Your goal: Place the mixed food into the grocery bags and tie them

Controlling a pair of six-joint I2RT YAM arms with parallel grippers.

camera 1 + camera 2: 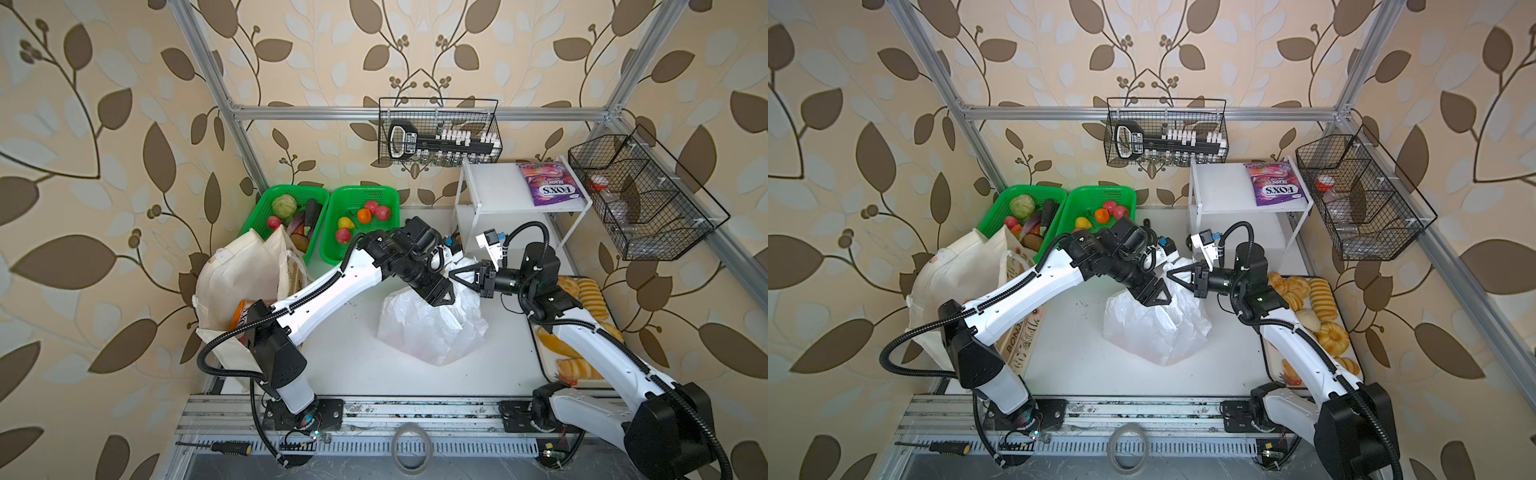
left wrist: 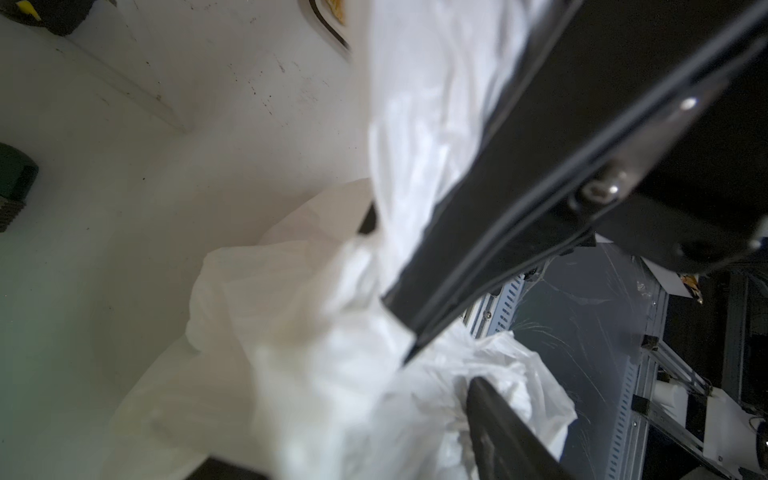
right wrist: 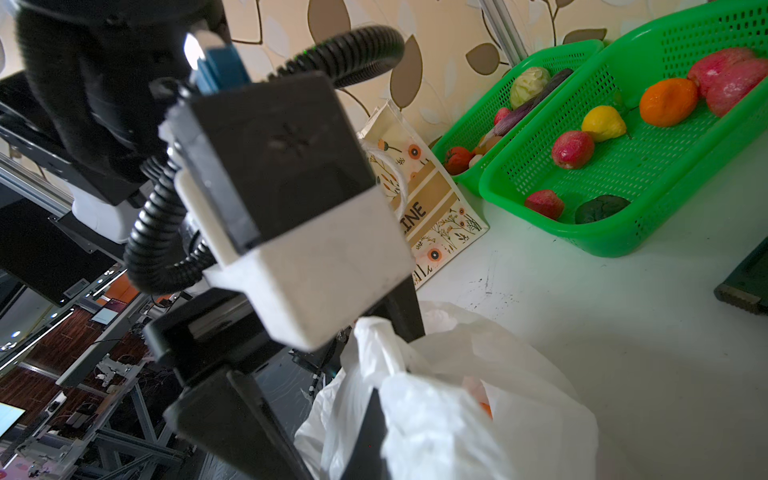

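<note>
In both top views the white plastic bag [image 1: 428, 332] [image 1: 1154, 332] sits crumpled in the middle of the desk [image 1: 345, 365] [image 1: 1079, 365]. The left hand [image 1: 444, 298] [image 1: 1160, 296] points down onto the bag's upper part. The right hand [image 1: 455, 275] [image 1: 1173, 275] reaches in from the side, closed tight on a raised fold at the bag's top. At the left edge of the desk is the cream cloth tote [image 1: 237, 274] [image 1: 955, 274]; in a top view an orange FOX'S pouch [image 1: 239, 316] shows at its opening. At the back, an orange [image 1: 364, 215] [image 1: 1101, 215], a yellow pear [image 1: 345, 223] [image 1: 1081, 222] and red apples [image 1: 383, 212] [image 1: 1120, 211] lie in a green mesh basket [image 1: 361, 192] [image 1: 1100, 191]. A purple FOX'S packet [image 1: 548, 185] [image 1: 1277, 185] lies on the white shelf [image 1: 494, 187] [image 1: 1223, 187].

The left wrist view shows the left hand's fingers [image 2: 478, 249] partly spread, with the bag's film [image 2: 332, 332] bunched in the gap and a twisted strip of it running past one finger.

In the right wrist view the right hand's fingers [image 3: 368, 436] pinch a fold of the bag [image 3: 519, 395], and an orange shape shows dimly through the film. The left arm's camera housing [image 3: 291, 208] fills the near view. Beyond it the basket [image 3: 623, 245] holds the orange [image 3: 668, 102] and the pear [image 3: 603, 123].
</note>
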